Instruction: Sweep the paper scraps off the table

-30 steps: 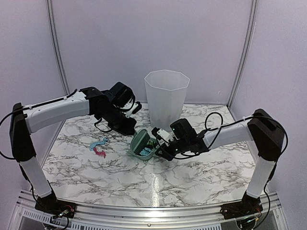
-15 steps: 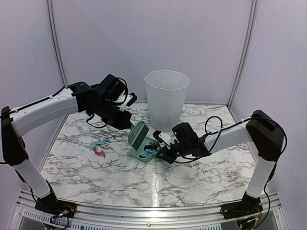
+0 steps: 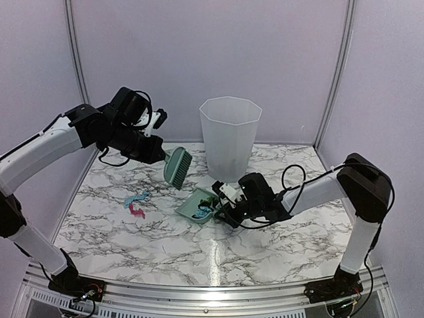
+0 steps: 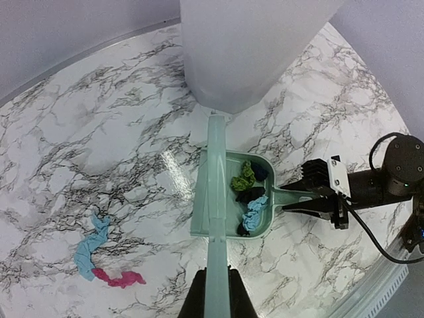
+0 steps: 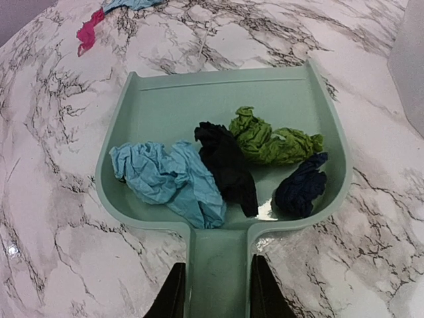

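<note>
Six paper scraps (image 4: 248, 199) can be counted. Four lie in the single mint-green dustpan (image 5: 199, 99): one light blue scrap (image 5: 172, 182), one black scrap (image 5: 225, 165), one green scrap (image 5: 271, 140) and one navy scrap (image 5: 301, 185), though a fifth may be hidden beneath them. Two lie on the table (image 4: 99, 132): one light blue strip (image 4: 89, 245) and one magenta strip (image 4: 119, 278). There is one brush (image 3: 176, 167) and one translucent bin (image 3: 229, 136).
</note>
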